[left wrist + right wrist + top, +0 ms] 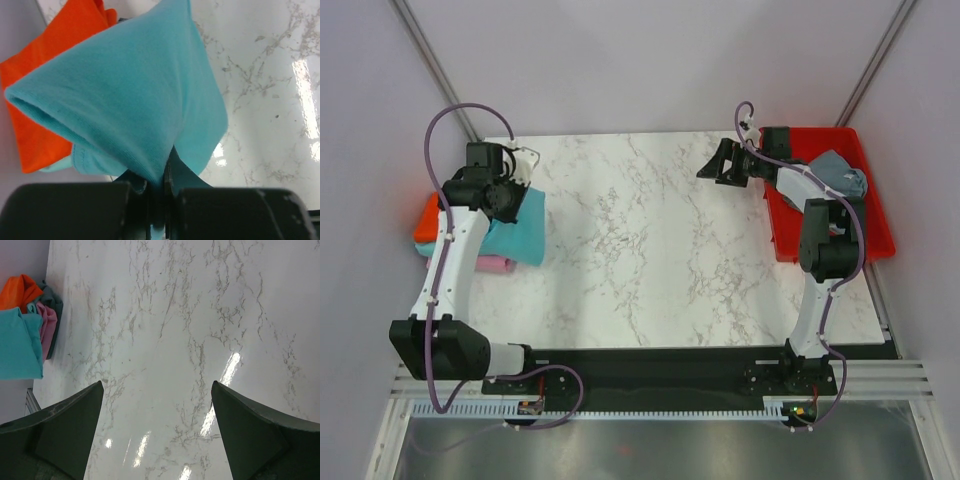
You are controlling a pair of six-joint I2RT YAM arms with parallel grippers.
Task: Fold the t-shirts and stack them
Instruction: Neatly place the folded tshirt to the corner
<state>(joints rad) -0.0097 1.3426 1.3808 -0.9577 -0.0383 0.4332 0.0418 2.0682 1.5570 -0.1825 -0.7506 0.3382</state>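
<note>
Pinching turquoise shirt [130, 100], left tool [162, 192] clamped on fold; cloth likely light, limp, tenting ahead; right tool [157, 385] apart, empty; best grabbed at hem.

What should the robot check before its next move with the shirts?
1. Left jaws shut on the turquoise shirt: ok.
2. Turquoise shirt lying flat on the pile: not ok, the pinched part is lifted in a peak.
3. Orange shirt and pink shirt in the pile neatly stacked: cannot tell.
4. Right jaws open and empty, over the table: ok.
5. Grey shirt folded: not ok, it lies crumpled in the red tray.
</note>
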